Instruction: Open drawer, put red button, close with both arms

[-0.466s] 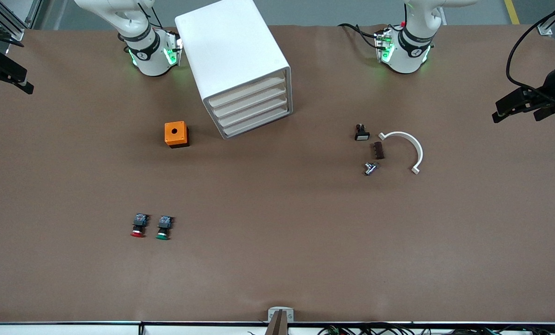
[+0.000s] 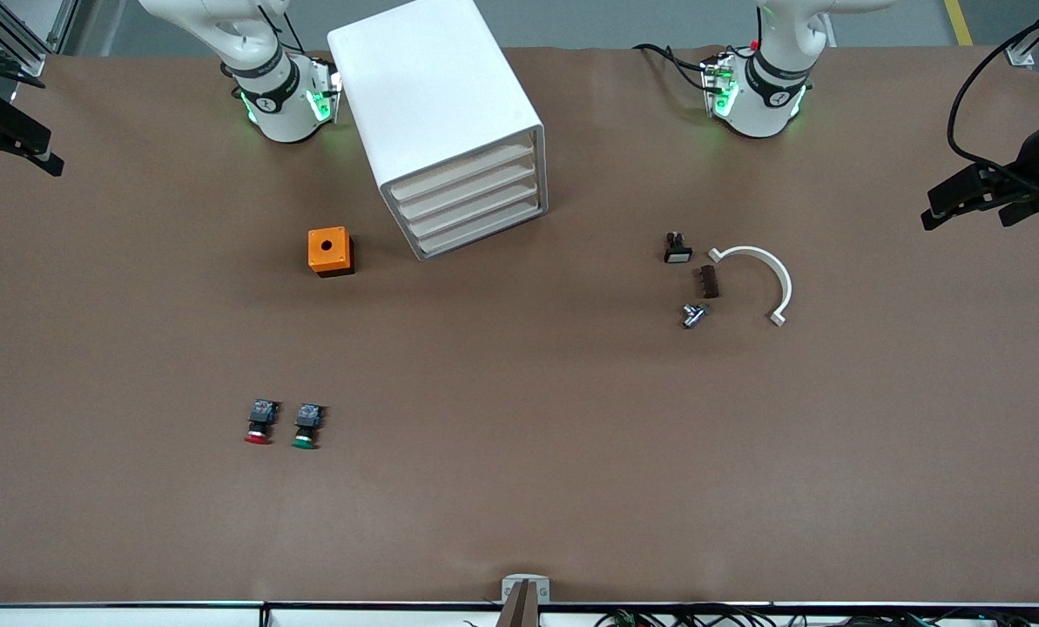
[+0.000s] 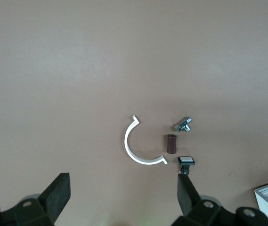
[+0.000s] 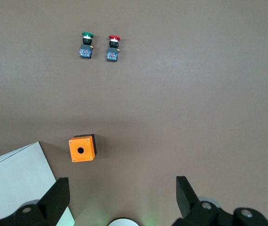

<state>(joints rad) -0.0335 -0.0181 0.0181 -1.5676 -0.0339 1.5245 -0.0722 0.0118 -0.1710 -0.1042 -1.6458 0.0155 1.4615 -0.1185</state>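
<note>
Your drawer unit (image 2: 445,122), a white cabinet with four drawers, stood on the brown desk (image 2: 519,488) between the two arm bases, turned a little so its front faced toward the camera and the left arm's end. All four drawers were shut, so nothing of their insides showed.

Your red button (image 2: 259,422) lay on its side on the desk, nearer the camera than the cabinet and toward the right arm's end, red cap pointing at the camera. The green button (image 2: 306,426) lay just beside it, not touching, cap the same way. The orange box (image 2: 330,252) sat near the cabinet's front corner, between the buttons and the right arm's base; its round top hole looked dark and I couldn't tell what, if anything, was in it.

Toward the left arm's end you had a loose cluster: a white half-ring clip (image 2: 761,280), a small brown block (image 2: 708,281) close beside it, a small black part with a white face (image 2: 677,249) and a small metal fitting (image 2: 692,315).

Your right pincer (image 4: 119,200) hung high over the desk near the orange box, fingers wide apart and holding nothing. Your left pincer (image 3: 122,195) hung high over the clip cluster, likewise spread wide and empty. Both arms waited.
</note>
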